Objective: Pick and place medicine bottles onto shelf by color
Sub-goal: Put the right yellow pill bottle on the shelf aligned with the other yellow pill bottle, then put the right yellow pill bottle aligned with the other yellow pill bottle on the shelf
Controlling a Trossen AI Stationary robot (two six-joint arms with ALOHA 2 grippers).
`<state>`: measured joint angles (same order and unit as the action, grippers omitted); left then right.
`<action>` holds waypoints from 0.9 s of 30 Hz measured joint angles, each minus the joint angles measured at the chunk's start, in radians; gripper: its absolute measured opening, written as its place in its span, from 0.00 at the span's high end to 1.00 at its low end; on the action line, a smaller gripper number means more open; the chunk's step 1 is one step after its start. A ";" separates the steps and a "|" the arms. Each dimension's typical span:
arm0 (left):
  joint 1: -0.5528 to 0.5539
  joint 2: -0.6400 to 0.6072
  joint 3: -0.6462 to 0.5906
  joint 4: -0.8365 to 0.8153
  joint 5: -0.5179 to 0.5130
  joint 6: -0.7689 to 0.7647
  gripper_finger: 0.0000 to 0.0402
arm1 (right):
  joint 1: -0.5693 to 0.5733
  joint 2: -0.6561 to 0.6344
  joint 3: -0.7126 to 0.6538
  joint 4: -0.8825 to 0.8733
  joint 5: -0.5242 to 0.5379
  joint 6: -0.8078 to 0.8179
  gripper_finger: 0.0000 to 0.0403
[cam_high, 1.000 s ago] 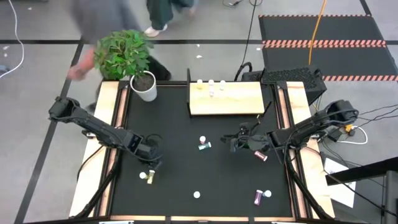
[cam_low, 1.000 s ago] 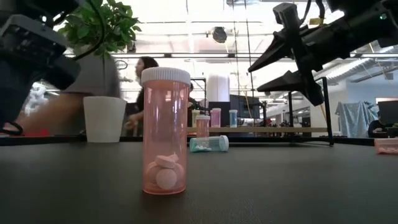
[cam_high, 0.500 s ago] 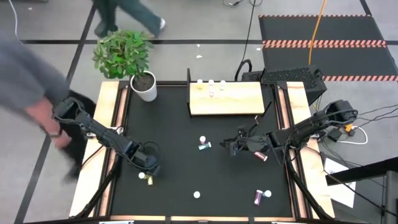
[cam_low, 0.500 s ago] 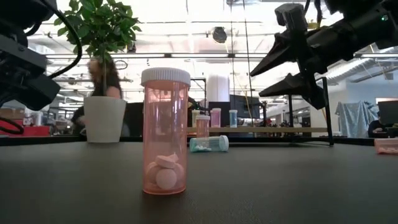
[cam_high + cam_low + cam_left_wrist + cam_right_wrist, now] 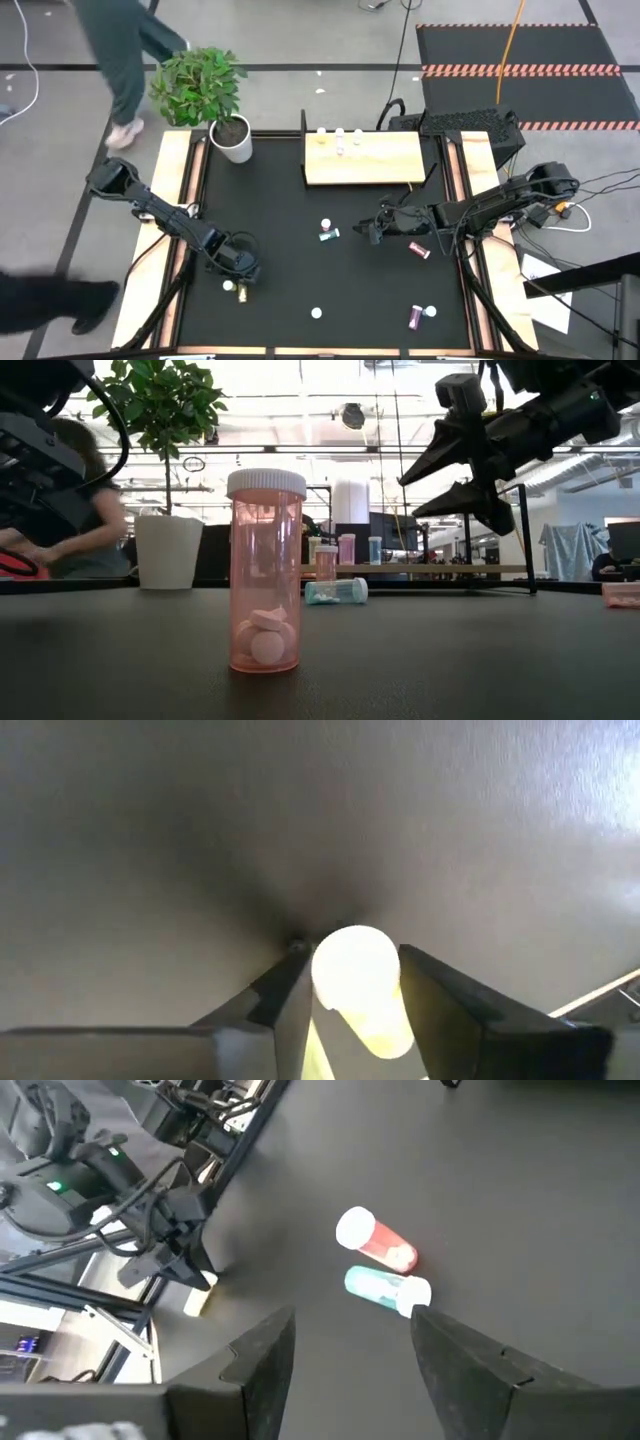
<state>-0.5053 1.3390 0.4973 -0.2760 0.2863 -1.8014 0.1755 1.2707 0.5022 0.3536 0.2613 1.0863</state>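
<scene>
Yellow-green bottle (image 5: 358, 988) sits between the left gripper (image 5: 236, 275) fingers, closing around it; right gripper (image 5: 375, 231) hovers open at three o'clock.

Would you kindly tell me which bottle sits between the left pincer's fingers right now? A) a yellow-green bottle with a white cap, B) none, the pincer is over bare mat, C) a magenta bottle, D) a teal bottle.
A: the left wrist view shows the yellow-green bottle, white cap forward, lying between the left pincer's two dark fingers, near the table's front left in the high view.
</scene>
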 joint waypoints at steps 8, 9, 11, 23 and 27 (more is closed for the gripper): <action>-0.001 0.000 0.000 0.051 0.046 -0.045 0.57 | -0.006 -0.041 0.000 -0.023 -0.004 -0.006 0.52; -0.001 0.000 0.000 0.051 0.047 -0.059 0.54 | -0.006 -0.044 0.000 -0.030 -0.005 -0.006 0.52; -0.001 0.000 0.000 0.044 0.051 -0.072 0.48 | -0.006 -0.049 0.000 -0.039 -0.005 -0.006 0.52; -0.001 0.056 0.004 0.060 0.080 -0.166 0.37 | -0.004 -0.048 0.000 -0.074 -0.070 -0.006 0.52; 0.003 0.078 0.003 0.084 0.093 -0.201 0.45 | -0.005 -0.048 0.000 -0.078 -0.083 -0.006 0.52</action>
<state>-0.5023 1.4166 0.5007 -0.1916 0.3791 -2.0020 0.1707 1.2225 0.5022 0.2756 0.1780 1.0801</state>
